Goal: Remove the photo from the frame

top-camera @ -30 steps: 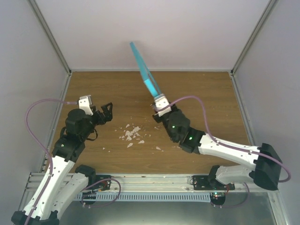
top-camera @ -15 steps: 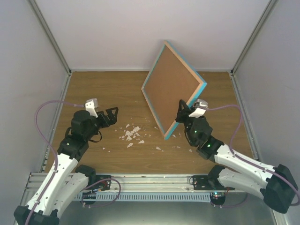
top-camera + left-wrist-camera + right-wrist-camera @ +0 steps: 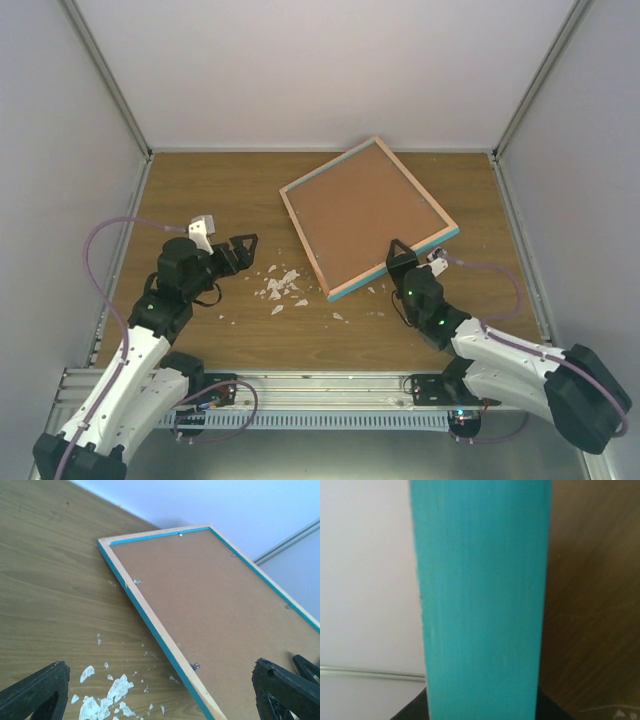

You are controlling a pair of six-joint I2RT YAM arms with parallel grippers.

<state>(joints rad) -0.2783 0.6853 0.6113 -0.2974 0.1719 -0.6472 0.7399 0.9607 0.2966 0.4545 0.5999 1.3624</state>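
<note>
Lowered back-up by its near edge, the frame [image 3: 365, 215] is pinched by the right gripper [image 3: 412, 262]. The left gripper [image 3: 245, 250] gapes wide, empty. The photo is unseen, presumably not yet out.

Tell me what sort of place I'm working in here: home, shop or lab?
Most likely a lab test booth, not a home: plain white walls with metal corner posts box in a wooden table, with a metal mounting rail along its near edge.

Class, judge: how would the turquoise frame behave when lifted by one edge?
Probably stiff: the frame looks flat though the right hand grips only one edge. Likely light: thin rim, fibreboard back. Its smooth painted edge may slip or pivot.
</note>
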